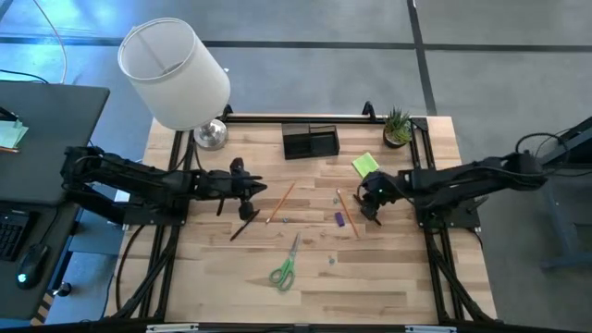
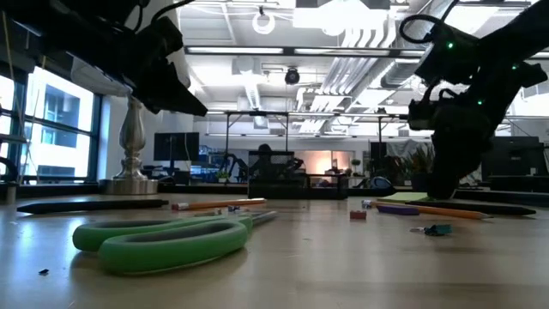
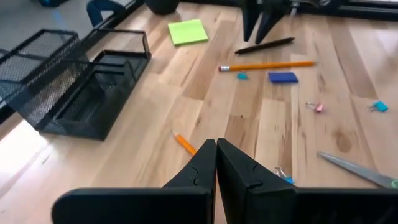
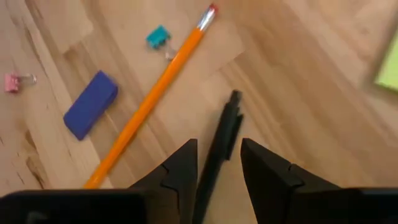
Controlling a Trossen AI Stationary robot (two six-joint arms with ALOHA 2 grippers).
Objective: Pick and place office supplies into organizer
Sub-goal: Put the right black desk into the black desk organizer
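Observation:
The black mesh organizer (image 1: pixel 311 141) stands at the table's far middle, with the lime-green sticky-note pad (image 1: pixel 365 165) to its right. One orange pencil (image 1: pixel 280 202) lies at the centre and another (image 1: pixel 348 213) beside the purple block (image 1: pixel 339 219). Green-handled scissors (image 1: pixel 286 268) lie nearer the front edge. A dark pen (image 1: pixel 245 225) lies left of centre. My left gripper (image 3: pixel 216 163) is shut and empty, in the air to the left of the central pencil. My right gripper (image 4: pixel 219 167) is open and points down, its fingers on either side of a second dark pen (image 4: pixel 225 134) that lies on the table.
A white-shaded lamp (image 1: pixel 176 74) stands at the far left corner and a small potted plant (image 1: pixel 398 128) at the far right. Small binder clips, teal (image 4: pixel 158 36) and pink (image 4: pixel 18 81), are scattered on the wood around the pencil (image 4: pixel 149 102).

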